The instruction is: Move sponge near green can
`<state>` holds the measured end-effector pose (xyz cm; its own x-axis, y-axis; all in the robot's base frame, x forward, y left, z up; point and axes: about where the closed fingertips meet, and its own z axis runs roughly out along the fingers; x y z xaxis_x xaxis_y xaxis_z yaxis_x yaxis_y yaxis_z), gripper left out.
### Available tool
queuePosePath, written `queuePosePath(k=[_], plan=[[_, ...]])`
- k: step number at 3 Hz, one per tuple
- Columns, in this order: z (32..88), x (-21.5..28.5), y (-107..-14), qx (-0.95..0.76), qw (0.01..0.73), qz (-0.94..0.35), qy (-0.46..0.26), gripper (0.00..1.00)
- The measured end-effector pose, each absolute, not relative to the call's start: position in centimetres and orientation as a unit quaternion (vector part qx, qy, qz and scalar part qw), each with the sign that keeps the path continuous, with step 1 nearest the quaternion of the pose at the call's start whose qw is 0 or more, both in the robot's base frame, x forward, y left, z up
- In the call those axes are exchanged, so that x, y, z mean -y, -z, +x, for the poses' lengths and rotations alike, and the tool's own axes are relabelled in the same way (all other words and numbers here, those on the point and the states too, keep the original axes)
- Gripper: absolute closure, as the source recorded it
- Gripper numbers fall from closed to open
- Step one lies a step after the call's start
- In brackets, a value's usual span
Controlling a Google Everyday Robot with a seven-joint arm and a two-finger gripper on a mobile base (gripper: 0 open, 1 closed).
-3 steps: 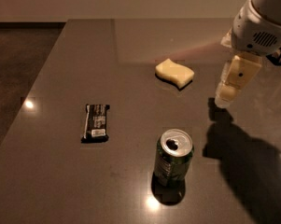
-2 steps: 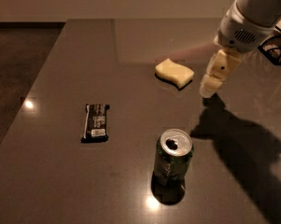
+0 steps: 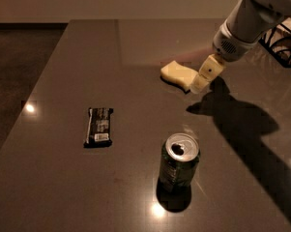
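Observation:
The pale yellow sponge [image 3: 176, 74] lies flat on the dark table [image 3: 63, 81], right of centre toward the back. The green can [image 3: 179, 163] stands upright near the front, silver top and tab hole showing, well apart from the sponge. My gripper [image 3: 201, 83] comes in from the upper right on a white arm. Its cream fingers point down at the sponge's right end, right against it or just above.
A flat black snack bar [image 3: 99, 125] lies left of the can. A black wire rack [image 3: 283, 41] sits at the far right edge. The table's left edge runs diagonally, with dark floor beyond.
The gripper has moved left and slightly down, from well right of the sponge to its right end. Sponge, can and snack bar have not moved.

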<state>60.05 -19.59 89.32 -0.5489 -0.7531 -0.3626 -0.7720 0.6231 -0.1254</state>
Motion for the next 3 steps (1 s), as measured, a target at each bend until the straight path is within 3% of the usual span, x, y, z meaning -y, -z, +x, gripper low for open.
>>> queuePosePath(k=[3], plan=[[63.5,14.4,-86.6,-0.886,0.208,-0.408,-0.072,0.00]])
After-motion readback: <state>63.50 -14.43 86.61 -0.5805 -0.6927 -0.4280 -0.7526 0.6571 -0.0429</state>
